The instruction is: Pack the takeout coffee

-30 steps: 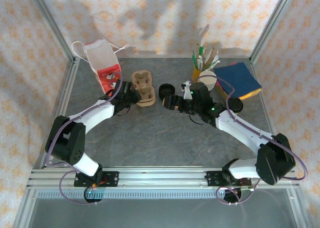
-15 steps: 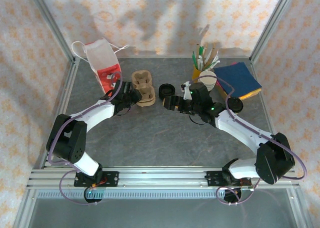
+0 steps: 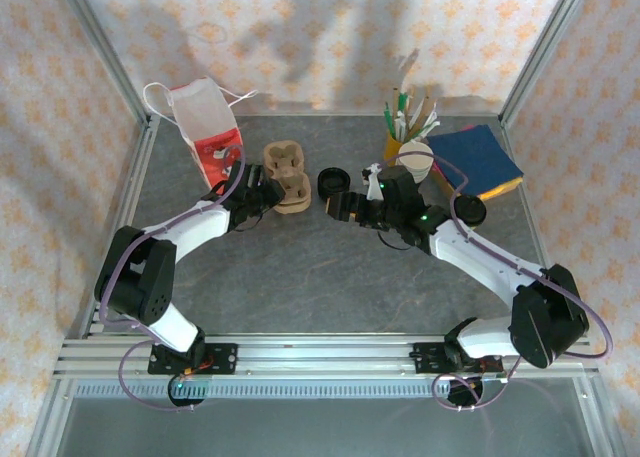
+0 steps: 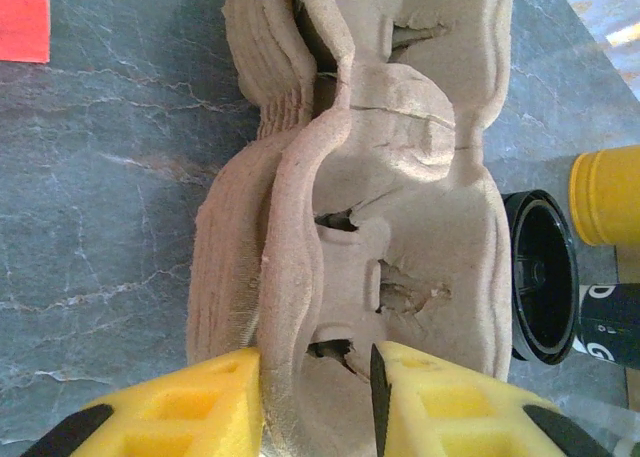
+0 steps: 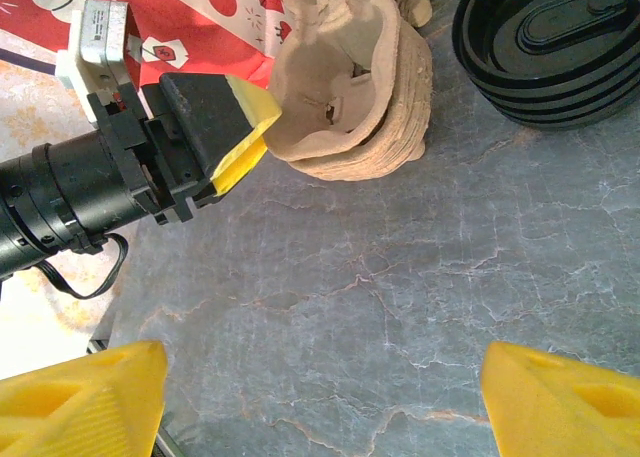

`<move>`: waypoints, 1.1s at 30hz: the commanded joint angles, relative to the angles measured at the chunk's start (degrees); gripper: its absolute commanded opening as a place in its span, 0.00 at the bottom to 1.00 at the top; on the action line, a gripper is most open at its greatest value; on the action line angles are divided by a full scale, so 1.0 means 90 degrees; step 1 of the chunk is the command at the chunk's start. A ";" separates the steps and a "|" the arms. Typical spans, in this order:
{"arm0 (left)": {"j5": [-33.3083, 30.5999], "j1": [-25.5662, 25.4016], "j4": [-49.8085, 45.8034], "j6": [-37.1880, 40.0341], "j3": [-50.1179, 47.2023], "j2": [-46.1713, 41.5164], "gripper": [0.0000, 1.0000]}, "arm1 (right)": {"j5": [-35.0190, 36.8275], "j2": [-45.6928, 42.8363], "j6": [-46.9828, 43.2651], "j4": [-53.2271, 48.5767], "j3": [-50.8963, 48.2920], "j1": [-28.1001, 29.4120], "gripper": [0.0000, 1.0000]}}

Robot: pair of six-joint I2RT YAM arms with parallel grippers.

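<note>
A stack of brown pulp cup carriers (image 3: 288,177) lies at the back middle of the table. My left gripper (image 3: 268,192) is closing on the near wall of the top carrier (image 4: 330,277), one yellow finger (image 4: 190,407) outside it and the other inside the cup well. In the right wrist view that top carrier (image 5: 335,72) sits tilted up off the stack. My right gripper (image 3: 345,205) hangs open over bare table (image 5: 330,307), just right of the carriers. The takeout coffee (image 3: 470,210) shows from above as a round black lid beside the right forearm.
A stack of black lids (image 3: 333,182) sits right of the carriers. Behind the right gripper are lidless cups (image 3: 415,160) and a yellow holder of straws (image 3: 397,137). A red and white bag (image 3: 210,132) stands at the back left, coloured napkins (image 3: 483,160) at the back right.
The left gripper's jaws have drawn a little closer on the carrier wall and its arm has shifted slightly. The right arm has barely moved.
</note>
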 commanded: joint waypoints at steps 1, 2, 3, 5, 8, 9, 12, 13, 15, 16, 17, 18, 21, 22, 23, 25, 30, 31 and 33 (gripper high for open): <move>0.0204 0.0064 0.0374 -0.0101 -0.0122 0.0070 0.32 | 0.0108 0.0042 -0.0019 -0.0043 0.0105 0.0035 0.81; 0.0263 0.0065 0.0431 -0.0102 -0.0141 0.0048 0.31 | 0.0105 0.0037 -0.0024 -0.0037 0.0110 0.0035 0.81; 0.0337 0.0074 0.0527 -0.0107 -0.0169 0.0031 0.30 | 0.0110 0.0039 -0.0023 -0.0037 0.0101 0.0035 0.81; 0.0395 0.0092 0.0686 -0.0149 -0.0253 -0.0028 0.27 | 0.0131 0.0043 -0.0024 -0.0031 0.0100 0.0035 0.81; 0.0439 0.0122 0.0867 -0.0161 -0.0347 -0.0132 0.23 | 0.0132 0.0044 -0.0007 -0.0029 0.0100 0.0035 0.81; 0.0489 0.0138 0.0952 -0.0147 -0.0378 -0.0165 0.21 | 0.0129 0.0053 -0.0010 -0.0036 0.0100 0.0035 0.81; 0.0579 0.0141 0.1044 -0.0074 -0.0405 -0.0252 0.17 | 0.0129 0.0053 -0.0005 -0.0053 0.0110 0.0035 0.81; 0.0581 0.0140 0.1083 -0.0049 -0.0422 -0.0288 0.16 | 0.0131 0.0049 0.0000 -0.0056 0.0115 0.0035 0.81; 0.0571 0.0141 0.1152 -0.0002 -0.0466 -0.0399 0.13 | 0.0160 0.0034 -0.0005 -0.0078 0.0120 0.0035 0.81; 0.0573 0.0142 0.1183 0.0010 -0.0482 -0.0453 0.12 | 0.0164 0.0032 -0.0029 -0.0088 0.0129 0.0035 0.81; 0.0593 0.0148 0.1212 0.0024 -0.0492 -0.0508 0.11 | 0.0196 0.0006 -0.0043 -0.0108 0.0130 0.0035 0.81; 0.0609 0.0143 0.1233 0.0033 -0.0497 -0.0561 0.10 | 0.0227 -0.0019 -0.0067 -0.0125 0.0144 0.0035 0.81; 0.0658 0.0143 0.1253 0.0106 -0.0507 -0.0731 0.07 | 0.0293 -0.0136 -0.0177 -0.0168 0.0186 0.0035 0.81; 0.0682 0.0145 0.1239 0.0143 -0.0492 -0.0785 0.07 | 0.0327 -0.0182 -0.0237 -0.0188 0.0205 0.0035 0.81; 0.0728 0.0144 0.1193 0.0198 -0.0474 -0.0835 0.06 | 0.0386 -0.0243 -0.0312 -0.0226 0.0234 0.0035 0.81; 0.0856 0.0145 0.1054 0.0344 -0.0407 -0.0933 0.04 | 0.0469 -0.0347 -0.0512 -0.0339 0.0335 0.0035 0.81; 0.1114 0.0142 0.0481 0.0778 -0.0292 -0.1360 0.02 | 0.0944 -0.0527 -0.1111 -0.0875 0.0681 0.0035 0.81; 0.1199 0.0147 0.0329 0.0881 -0.0248 -0.1443 0.01 | 0.1036 -0.0542 -0.1224 -0.0969 0.0752 0.0035 0.81; 0.1386 0.0133 -0.0199 0.1160 -0.0082 -0.1576 0.01 | 0.1215 -0.0567 -0.1454 -0.1181 0.0920 0.0035 0.81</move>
